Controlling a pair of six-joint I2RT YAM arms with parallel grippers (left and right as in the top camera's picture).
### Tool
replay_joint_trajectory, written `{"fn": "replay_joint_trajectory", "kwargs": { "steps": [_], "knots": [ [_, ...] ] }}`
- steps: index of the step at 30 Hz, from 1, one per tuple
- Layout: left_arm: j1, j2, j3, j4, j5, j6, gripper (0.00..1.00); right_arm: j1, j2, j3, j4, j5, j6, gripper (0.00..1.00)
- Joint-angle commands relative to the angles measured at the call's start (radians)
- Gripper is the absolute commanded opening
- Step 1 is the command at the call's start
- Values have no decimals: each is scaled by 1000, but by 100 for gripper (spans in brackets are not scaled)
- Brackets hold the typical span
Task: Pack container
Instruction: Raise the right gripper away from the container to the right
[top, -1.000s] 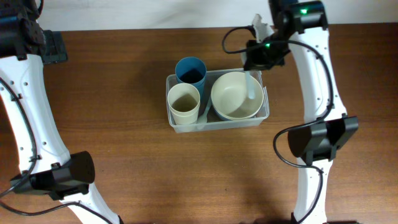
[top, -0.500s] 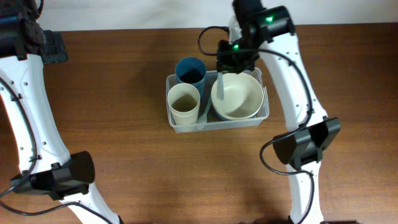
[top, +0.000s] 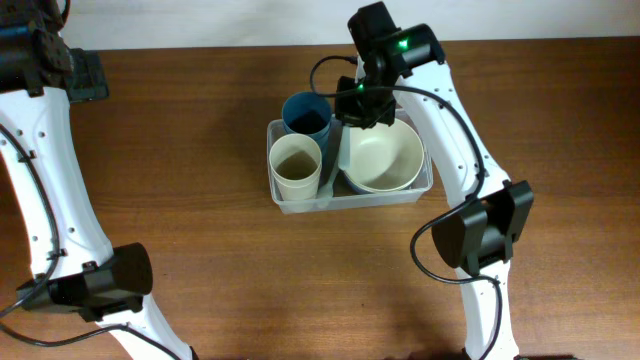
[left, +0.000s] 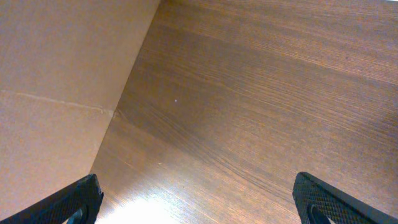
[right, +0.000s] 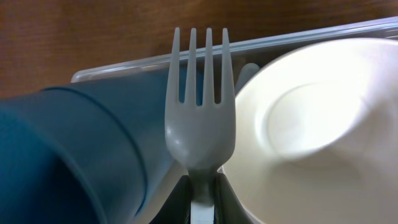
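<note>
Right claw pinches a grey fork above the container.

The left arm and right arm have white shells, black joints and looping black cables.

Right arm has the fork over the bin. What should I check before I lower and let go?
1. Grip: right gripper is shut on the handle of the fork, tines pointing away. Ok.
2. Position: the fork is over the container, between the blue cup and the cream bowl. Ok.
3. Room in that gap: looks narrow. Cannot tell.
4. Fork clear of cup and bowl: cannot tell.
5. Left gripper: open over bare table, nothing held. Ok.
</note>
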Motion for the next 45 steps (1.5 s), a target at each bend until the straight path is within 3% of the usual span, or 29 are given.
{"fn": "replay_joint_trajectory", "kwargs": {
  "steps": [1, 5, 9, 12, 15, 20, 30, 38, 45],
  "knots": [
    [7, 5, 16, -1, -11, -3, 100, 11, -6, -51, 19, -58, 14, 9],
    [7, 5, 16, -1, -11, -3, 100, 23, -6, -84, 18, -62, 14, 12],
    [6, 5, 16, -1, -11, -3, 100, 29, -6, -92, 15, -62, 14, 23],
    [7, 5, 16, -1, -11, -3, 100, 29, -6, -92, 15, -61, 13, 47],
    [7, 5, 16, -1, -11, -3, 100, 19, -6, -91, 15, -61, 13, 64],
    [7, 5, 16, -1, -11, -3, 100, -59, -28, -49, -11, -52, 5, 83],
    [7, 5, 16, -1, -11, -3, 100, -287, -173, 141, -180, 208, 0, 100],
    [7, 5, 16, -1, -11, -3, 100, -435, -267, 148, -221, 146, -43, 99],
    [7, 5, 16, -1, -11, -3, 100, -454, -267, 146, -275, 130, -43, 99]
  ]
}}
